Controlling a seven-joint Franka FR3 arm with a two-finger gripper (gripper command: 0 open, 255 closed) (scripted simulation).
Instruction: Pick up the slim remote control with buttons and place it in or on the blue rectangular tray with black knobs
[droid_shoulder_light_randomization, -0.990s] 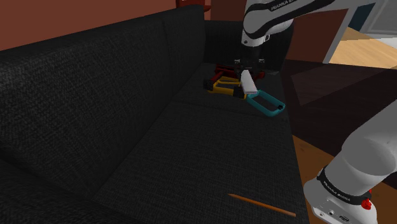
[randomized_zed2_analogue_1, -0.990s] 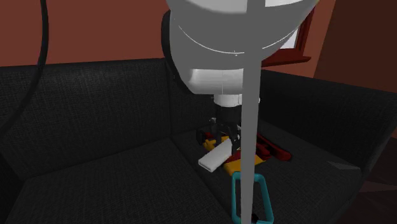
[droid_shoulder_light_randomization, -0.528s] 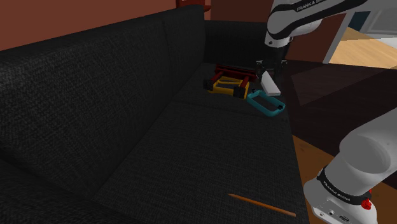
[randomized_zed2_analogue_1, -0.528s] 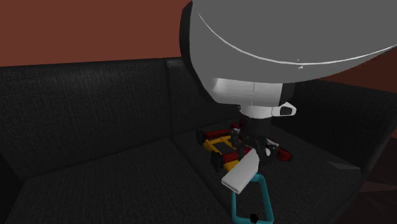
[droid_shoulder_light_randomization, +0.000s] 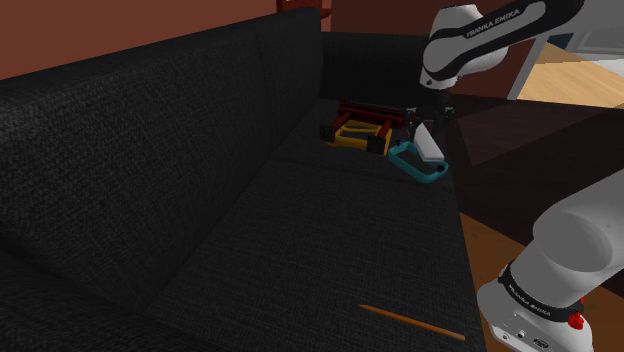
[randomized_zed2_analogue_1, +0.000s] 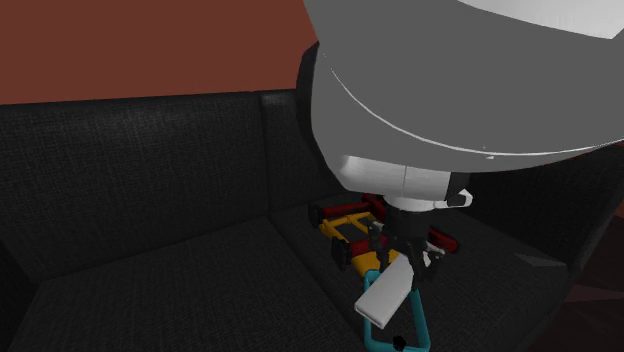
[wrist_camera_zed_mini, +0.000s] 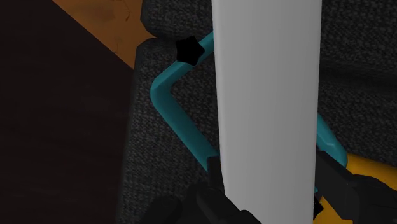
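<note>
At the shoulder view's left, the black sofa (droid_shoulder_light_randomization: 150, 150) shows a coarse woven fabric over soft, yielding cushions, and a thin orange stick (droid_shoulder_light_randomization: 410, 322) lies near the front edge of the seat. Further right, in the back corner of the seat, a blocky yellow and red object (droid_shoulder_light_randomization: 358, 128) sits just beside the tray (droid_shoulder_light_randomization: 407, 167), an open teal frame with rounded corners. The wrist view shows a black star-shaped knob (wrist_camera_zed_mini: 188, 49) partway along one of the frame's short sides. The remote (droid_shoulder_light_randomization: 428, 143) hangs tilted above this frame, clasped at its upper end by the end effector (droid_shoulder_light_randomization: 418, 125), whose fingers press on the two long sides. Contact between the lower end and the tray cannot be confirmed. The remote is drawn as a plain white-grey slab, slim, flat and smooth, with no buttons visible. It is judged light and rigid, not fragile, though its smooth faces could slip. Gripping across the narrow width suits it, but a hold nearer the middle would swing less. Beyond the sofa's arm lies a wooden floor (droid_shoulder_light_randomization: 570, 85).
</note>
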